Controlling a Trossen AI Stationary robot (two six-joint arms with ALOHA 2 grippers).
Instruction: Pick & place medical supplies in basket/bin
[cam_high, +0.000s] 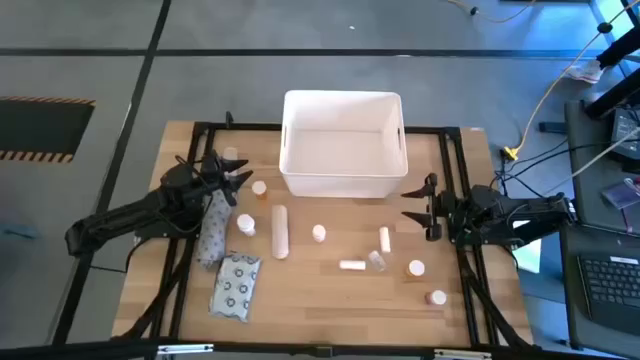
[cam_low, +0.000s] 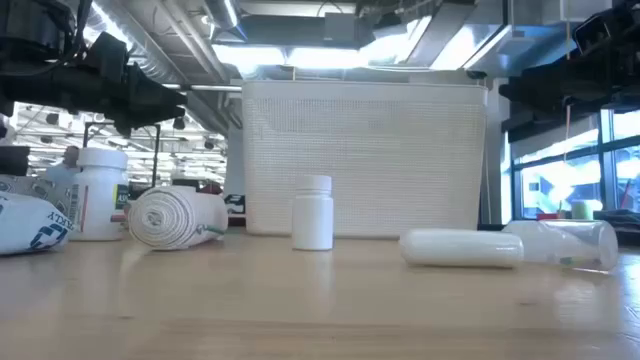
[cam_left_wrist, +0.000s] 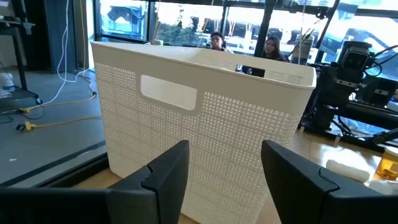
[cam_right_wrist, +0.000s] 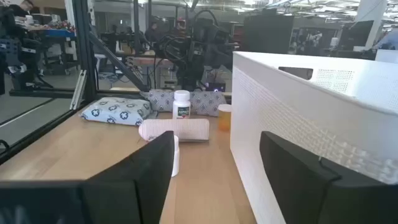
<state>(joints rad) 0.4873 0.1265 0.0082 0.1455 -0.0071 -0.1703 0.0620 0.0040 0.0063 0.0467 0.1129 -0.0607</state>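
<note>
Wooden table (cam_high: 330, 300), left hand (cam_high: 232, 172) parted (holding nothing), right hand (cam_high: 420, 208) likewise, beside white bin (cam_high: 343, 178).

A light wooden table (cam_high: 330, 300) is seen, on which a white bin (cam_high: 343, 144) is set at the far middle. Small capped bottles (cam_high: 416, 268), a white roll (cam_high: 280, 231), tubes (cam_high: 351, 265) and patterned packets (cam_high: 236, 286) are scattered nearer.
</note>
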